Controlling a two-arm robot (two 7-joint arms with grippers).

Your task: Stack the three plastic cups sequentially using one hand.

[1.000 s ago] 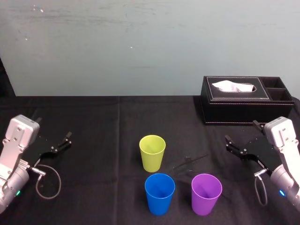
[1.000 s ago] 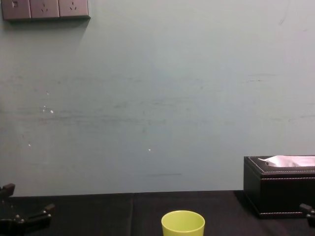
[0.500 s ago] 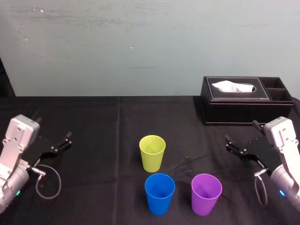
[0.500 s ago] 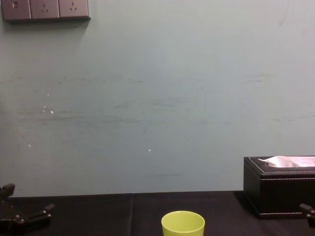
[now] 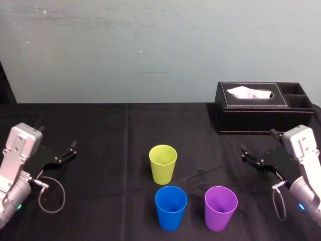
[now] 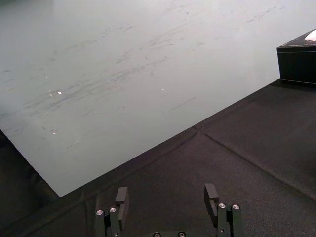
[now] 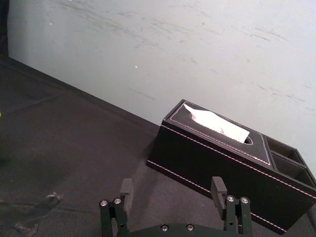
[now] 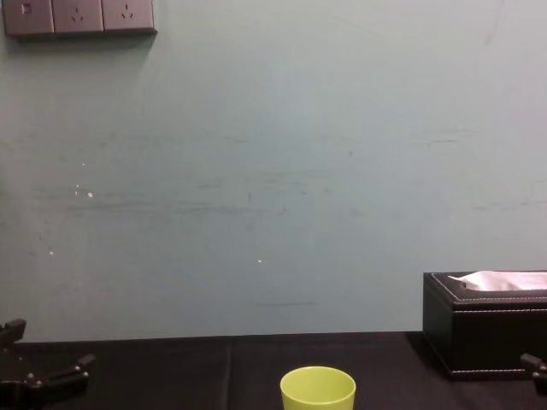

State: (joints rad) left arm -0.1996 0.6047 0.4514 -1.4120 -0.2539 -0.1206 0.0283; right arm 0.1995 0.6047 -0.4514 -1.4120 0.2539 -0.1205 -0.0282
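Black cloth-covered table [image 5: 100, 125] against a pale wall [image 5: 150, 50]. Head view: yellow-green cup [image 5: 163, 163], blue cup [image 5: 170, 207] and purple cup [image 5: 220, 207] stand upright, apart, unstacked, mid-table. The left gripper [image 5: 58, 137] and right gripper [image 5: 258, 140] sit at either edge. Wrist views: both jaws spread apart, holding nothing. Chest view: yellow-green cup's rim at bottom centre.

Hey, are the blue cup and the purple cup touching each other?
Apart. The head view shows a strip of black tablecloth between the blue cup and the purple cup.
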